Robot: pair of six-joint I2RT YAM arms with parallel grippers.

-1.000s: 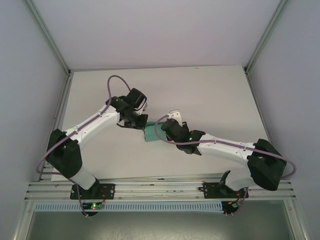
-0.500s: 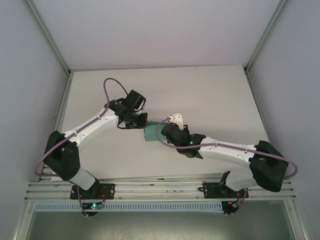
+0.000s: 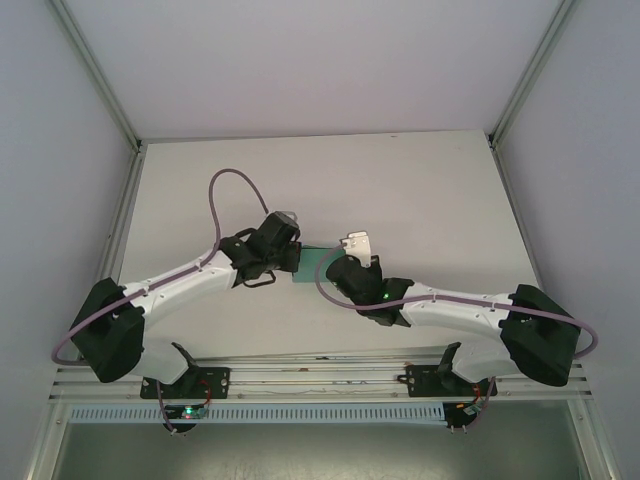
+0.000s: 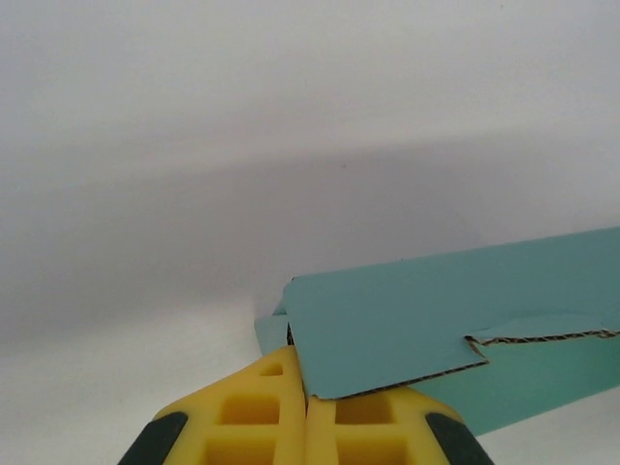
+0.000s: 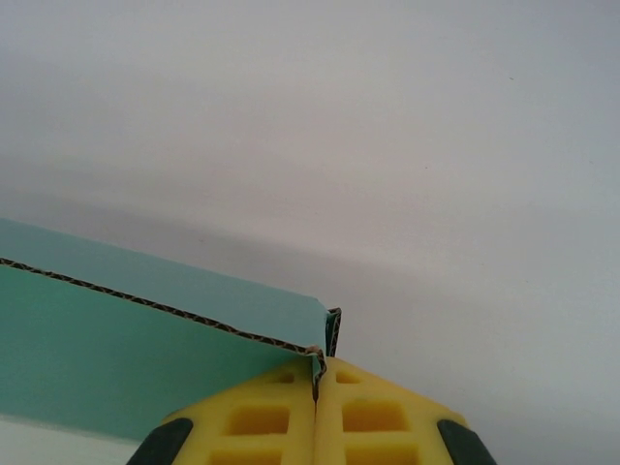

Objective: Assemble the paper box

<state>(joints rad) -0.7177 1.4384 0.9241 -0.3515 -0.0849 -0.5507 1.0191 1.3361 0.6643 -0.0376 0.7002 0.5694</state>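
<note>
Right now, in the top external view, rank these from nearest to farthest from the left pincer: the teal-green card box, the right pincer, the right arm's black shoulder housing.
1. teal-green card box: pinched in the left pincer, at the centre.
2. right pincer: gripping the box's other end, just to the right.
3. right arm's black shoulder housing: far right, by the near edge.

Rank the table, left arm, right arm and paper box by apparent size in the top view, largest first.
1. table
2. left arm and right arm: they look alike, so no ranking between them
3. paper box, partly hidden by the arms
</note>
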